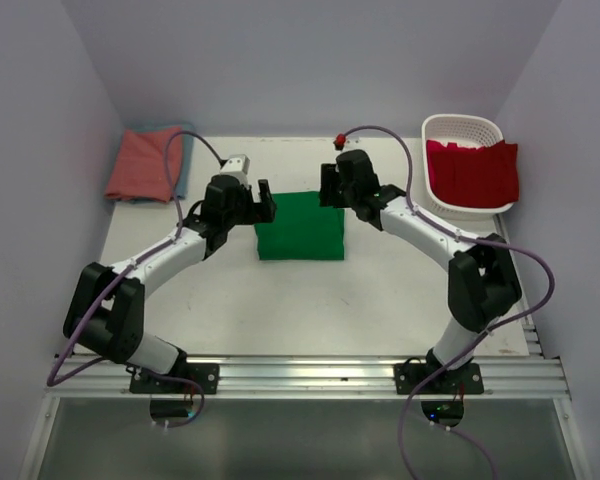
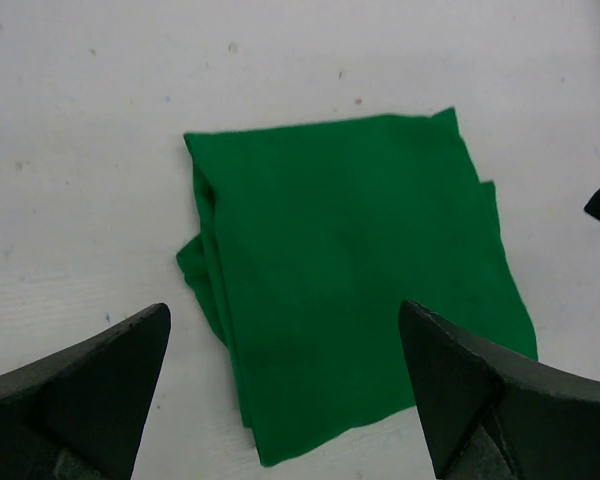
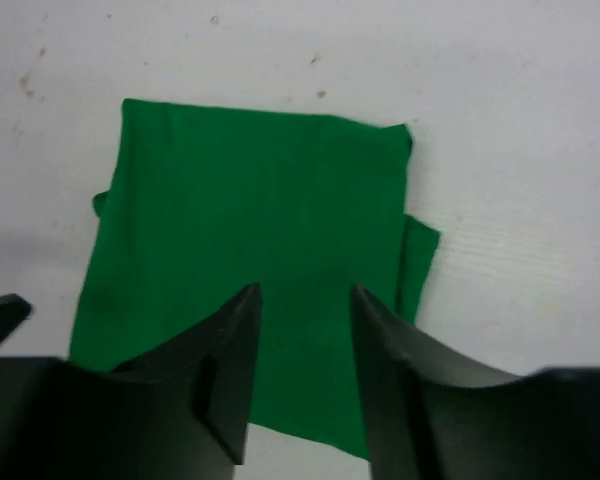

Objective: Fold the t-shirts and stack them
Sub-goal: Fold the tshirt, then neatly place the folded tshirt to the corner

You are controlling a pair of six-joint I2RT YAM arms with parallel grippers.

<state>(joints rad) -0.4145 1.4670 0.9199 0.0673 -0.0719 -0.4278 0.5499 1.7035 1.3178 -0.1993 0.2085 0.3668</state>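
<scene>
A bright green t-shirt (image 1: 300,227) lies folded into a flat rectangle at the table's middle. My left gripper (image 1: 255,210) hovers over its left edge. In the left wrist view the green t-shirt (image 2: 350,270) lies below the left gripper (image 2: 285,308), which is wide open and empty. My right gripper (image 1: 328,190) hangs over the shirt's far right corner. The right wrist view shows this gripper (image 3: 305,289) partly open above the green t-shirt (image 3: 250,210), gripping nothing. A salmon-pink t-shirt (image 1: 145,163) rests on a teal-blue t-shirt (image 1: 187,140) at the back left. A red t-shirt (image 1: 473,170) drapes over the basket.
The white lattice basket (image 1: 460,125) stands at the back right corner. Purple cables loop from both arms over the table's back half. White walls close in the left, back and right sides.
</scene>
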